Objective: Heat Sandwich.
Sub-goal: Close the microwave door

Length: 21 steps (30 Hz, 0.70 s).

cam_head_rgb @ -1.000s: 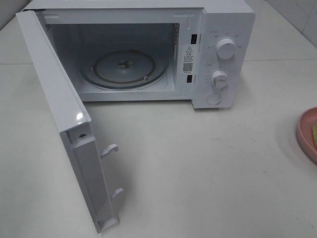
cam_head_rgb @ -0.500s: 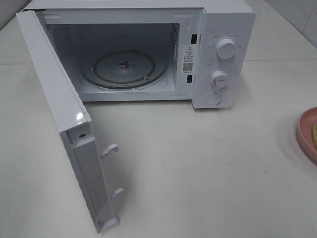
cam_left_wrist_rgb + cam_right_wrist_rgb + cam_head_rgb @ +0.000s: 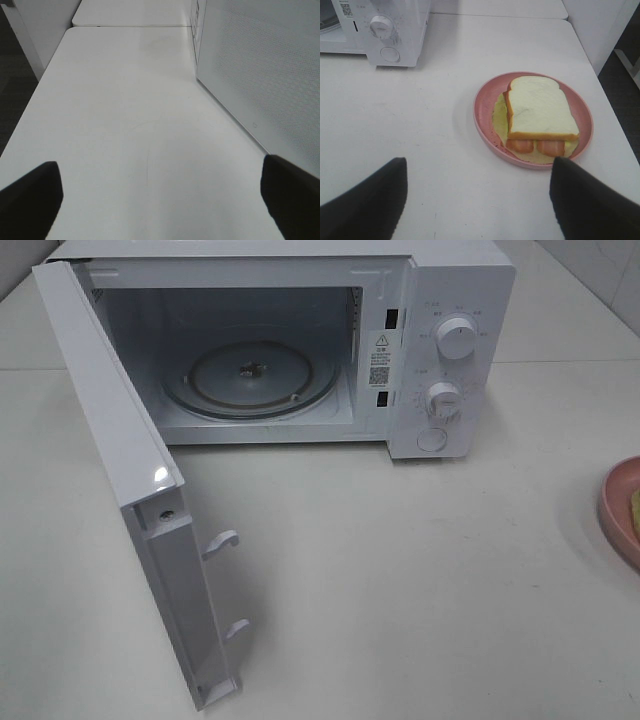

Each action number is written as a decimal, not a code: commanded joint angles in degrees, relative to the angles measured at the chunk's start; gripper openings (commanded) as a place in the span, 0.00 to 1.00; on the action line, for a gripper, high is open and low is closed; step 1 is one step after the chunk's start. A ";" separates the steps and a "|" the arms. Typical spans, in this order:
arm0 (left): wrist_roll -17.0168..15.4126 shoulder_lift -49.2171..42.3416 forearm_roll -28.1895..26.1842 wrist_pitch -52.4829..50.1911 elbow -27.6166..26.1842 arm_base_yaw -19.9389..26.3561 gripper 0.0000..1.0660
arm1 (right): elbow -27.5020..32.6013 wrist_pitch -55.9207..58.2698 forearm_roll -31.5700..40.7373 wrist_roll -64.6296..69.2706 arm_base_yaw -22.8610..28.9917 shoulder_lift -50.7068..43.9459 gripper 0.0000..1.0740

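In the right wrist view the sandwich (image 3: 540,107), pale bread with tan crust over a yellow layer and pink sausage pieces, lies on a round pink plate (image 3: 483,120). My right gripper (image 3: 477,205) hovers open just short of the plate, nothing between its dark fingers (image 3: 365,205). The white microwave (image 3: 440,340) stands at the back of the table with its door (image 3: 130,470) swung wide open to the left and its glass turntable (image 3: 250,380) bare. My left gripper (image 3: 160,200) is open over bare table beside the door's outer face (image 3: 260,65). Neither arm shows in the high view.
In the high view the pink plate (image 3: 620,510) is cut off by the right edge. The microwave's two knobs (image 3: 455,340) and round button (image 3: 432,439) face the front. The table's edge (image 3: 30,100) runs along one side in the left wrist view, with dark floor beyond.
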 commanded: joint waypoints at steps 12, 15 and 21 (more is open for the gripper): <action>-0.06 -1.38 -0.29 -0.52 0.11 0.06 0.95 | 0.17 -0.46 0.17 0.06 -0.46 -1.49 0.71; -0.06 -1.38 -0.29 -0.52 0.11 0.06 0.95 | 0.17 -0.46 0.17 0.11 -0.46 -1.49 0.71; -0.06 -1.38 -0.29 -0.52 0.11 0.06 0.95 | 0.17 -0.46 0.17 0.11 -0.46 -1.49 0.71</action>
